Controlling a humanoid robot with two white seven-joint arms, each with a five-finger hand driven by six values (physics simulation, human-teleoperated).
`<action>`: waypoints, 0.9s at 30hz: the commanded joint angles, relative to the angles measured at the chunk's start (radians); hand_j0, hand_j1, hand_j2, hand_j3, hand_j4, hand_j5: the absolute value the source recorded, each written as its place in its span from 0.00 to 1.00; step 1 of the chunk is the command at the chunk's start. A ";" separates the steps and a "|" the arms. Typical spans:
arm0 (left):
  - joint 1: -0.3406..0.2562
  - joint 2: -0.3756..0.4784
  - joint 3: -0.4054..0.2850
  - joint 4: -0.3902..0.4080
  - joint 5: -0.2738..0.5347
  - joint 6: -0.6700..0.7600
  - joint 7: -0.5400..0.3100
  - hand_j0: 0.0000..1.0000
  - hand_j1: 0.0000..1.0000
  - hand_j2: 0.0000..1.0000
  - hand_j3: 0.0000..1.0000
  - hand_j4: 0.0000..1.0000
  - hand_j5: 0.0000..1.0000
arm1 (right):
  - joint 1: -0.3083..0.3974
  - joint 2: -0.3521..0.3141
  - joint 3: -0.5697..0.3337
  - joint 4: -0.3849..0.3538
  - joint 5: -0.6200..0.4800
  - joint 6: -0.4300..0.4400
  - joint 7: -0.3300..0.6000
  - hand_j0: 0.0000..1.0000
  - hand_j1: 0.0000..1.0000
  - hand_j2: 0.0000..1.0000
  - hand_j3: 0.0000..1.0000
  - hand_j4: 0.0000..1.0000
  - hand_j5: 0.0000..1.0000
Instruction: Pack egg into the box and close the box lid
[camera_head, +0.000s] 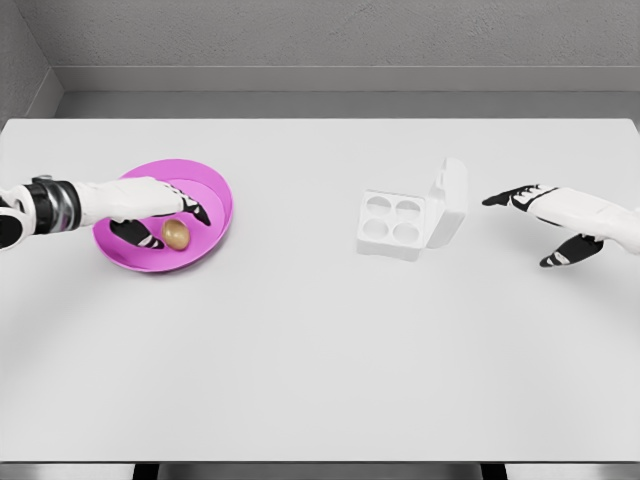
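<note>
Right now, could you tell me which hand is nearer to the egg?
Left. The left hand is over the pink bowl, fingers around the egg. The right hand hovers far right, beyond the open box.

We see each white robot hand, left (150, 205) and right (560, 215), with black fingertips; the left forearm has black-and-grey wrist bands.

Bare simulated test bench, not a lived-in room.

A plain white table (320, 350) fills the view, meeting flat grey walls (330, 35) beyond the left hand (150, 205) and right hand (555, 215); every surface is smooth, rendered and unfurnished.
</note>
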 joint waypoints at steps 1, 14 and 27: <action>0.000 -0.009 0.000 0.002 0.002 0.002 0.000 0.77 0.77 0.77 0.77 0.77 0.77 | 0.000 -0.001 0.000 -0.001 -0.007 0.002 0.000 1.00 1.00 1.00 1.00 1.00 1.00; 0.012 -0.010 0.003 0.008 -0.015 0.002 0.000 0.76 0.76 0.76 0.76 0.76 0.76 | 0.000 -0.001 0.000 0.001 -0.007 0.013 0.000 1.00 1.00 1.00 1.00 1.00 1.00; 0.017 -0.010 0.001 0.027 -0.018 0.002 0.000 0.70 0.70 0.70 0.70 0.70 0.70 | 0.000 -0.001 -0.002 0.002 -0.007 0.013 0.000 1.00 1.00 1.00 1.00 1.00 1.00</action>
